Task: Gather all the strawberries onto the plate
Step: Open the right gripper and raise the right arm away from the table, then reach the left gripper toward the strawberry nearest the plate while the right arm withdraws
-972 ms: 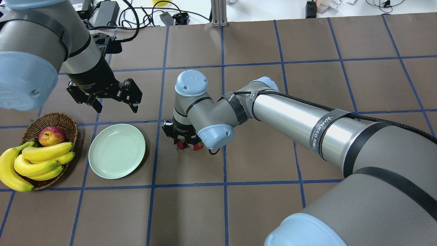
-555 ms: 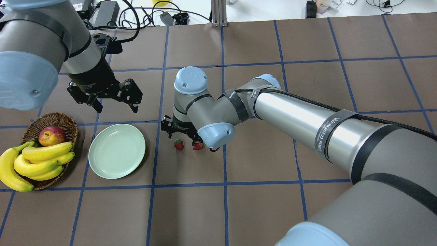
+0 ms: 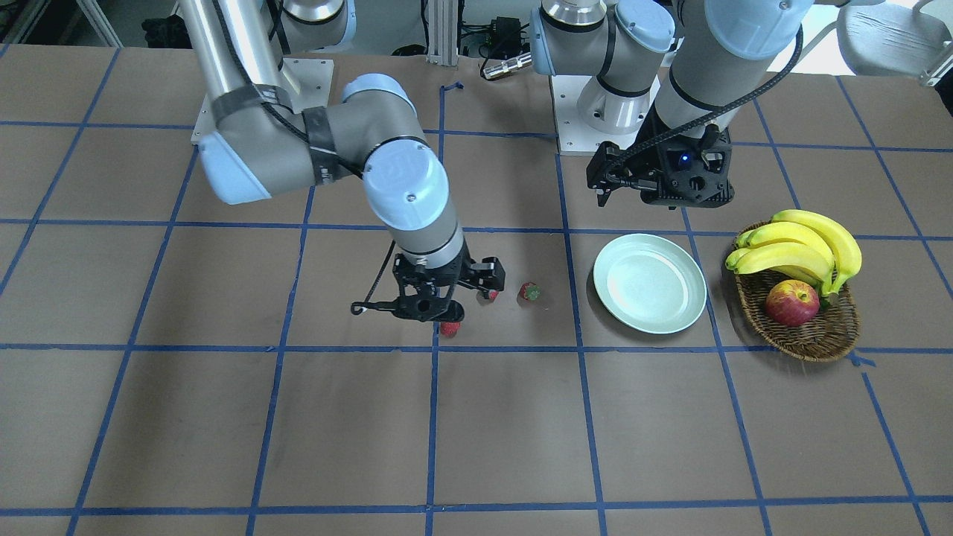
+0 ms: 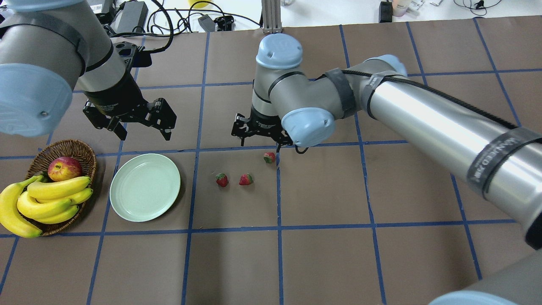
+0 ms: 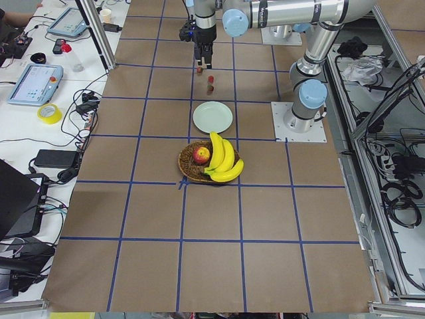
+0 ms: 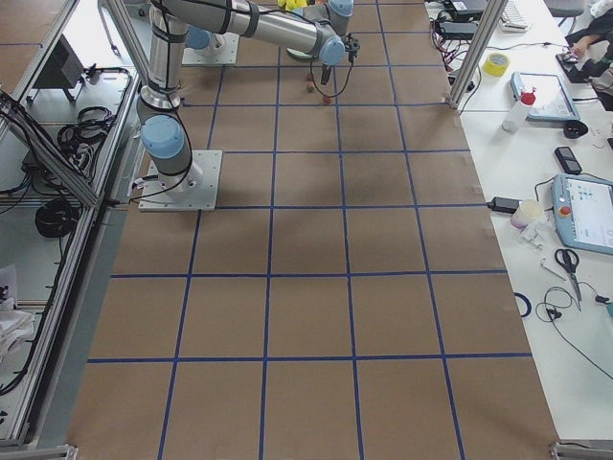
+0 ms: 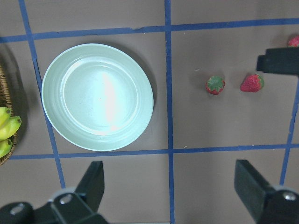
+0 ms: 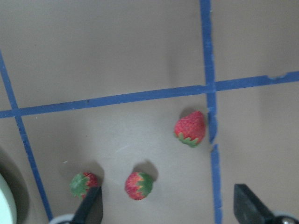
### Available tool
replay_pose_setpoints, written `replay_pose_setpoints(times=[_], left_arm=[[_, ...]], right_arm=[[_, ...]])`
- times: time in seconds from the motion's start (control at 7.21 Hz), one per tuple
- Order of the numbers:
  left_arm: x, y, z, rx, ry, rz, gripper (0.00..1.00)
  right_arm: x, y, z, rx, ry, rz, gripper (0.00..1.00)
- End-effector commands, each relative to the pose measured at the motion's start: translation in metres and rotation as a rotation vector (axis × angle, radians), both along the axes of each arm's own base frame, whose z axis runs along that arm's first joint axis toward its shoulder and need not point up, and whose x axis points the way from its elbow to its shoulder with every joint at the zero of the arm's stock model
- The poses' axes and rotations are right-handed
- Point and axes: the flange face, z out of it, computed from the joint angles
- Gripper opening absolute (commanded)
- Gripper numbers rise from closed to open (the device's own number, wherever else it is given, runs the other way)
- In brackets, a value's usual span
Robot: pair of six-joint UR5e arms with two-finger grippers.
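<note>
Three strawberries lie on the brown table right of the plate: one (image 4: 221, 180), a second (image 4: 245, 179) and a third (image 4: 269, 157) by a blue tape line. They also show in the right wrist view (image 8: 82, 184) (image 8: 138, 185) (image 8: 190, 128). The pale mint-green plate (image 4: 145, 187) is empty, as the left wrist view (image 7: 97, 96) shows. My right gripper (image 4: 259, 142) is open and empty, hovering above the table just beyond the third strawberry. My left gripper (image 4: 139, 123) is open and empty, hovering above the plate's far edge.
A brown wicker basket (image 4: 80, 148) with bananas (image 4: 46, 199) and a red-yellow apple (image 4: 64, 168) stands left of the plate. Cables and power bricks (image 4: 131, 17) lie past the table's far edge. The right arm (image 4: 423, 118) stretches across the table's right half.
My right gripper rose from low over the two nearer strawberries and moved away to the far right, taking nothing. The third strawberry came into view. The left gripper has not moved.
</note>
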Motion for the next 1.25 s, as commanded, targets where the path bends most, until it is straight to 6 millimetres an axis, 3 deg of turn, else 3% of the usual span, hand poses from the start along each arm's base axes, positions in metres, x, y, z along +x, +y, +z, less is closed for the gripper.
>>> replay_pose_setpoints(times=[0.0,0.14,0.28,0.56,0.69,0.97,1.11], left_arm=[[0.002,-0.004,-0.004,-0.001,-0.001,0.009,1.00],[0.000,-0.009,-0.015,0.021,0.018,0.024,1.00],[-0.006,-0.008,-0.031,0.058,0.073,0.071,1.00],[-0.011,-0.001,-0.069,0.068,0.077,0.095,1.00],[-0.032,0.005,-0.091,0.005,0.058,0.042,1.00],[-0.044,0.007,-0.142,-0.044,0.070,0.135,1.00],[-0.044,0.008,-0.165,-0.022,0.064,0.155,1.00]], right_arm=[[-0.102,-0.002,0.068,0.037,-0.004,0.057,1.00],[-0.143,0.003,0.096,0.009,0.074,0.102,1.00],[-0.158,0.022,0.123,-0.040,0.180,0.167,1.00],[-0.163,0.039,0.168,-0.129,0.198,0.162,1.00],[-0.168,0.035,0.191,-0.168,0.236,0.155,1.00],[-0.168,0.036,0.217,-0.163,0.228,0.151,1.00],[-0.165,0.024,0.227,-0.296,0.223,0.132,1.00]])
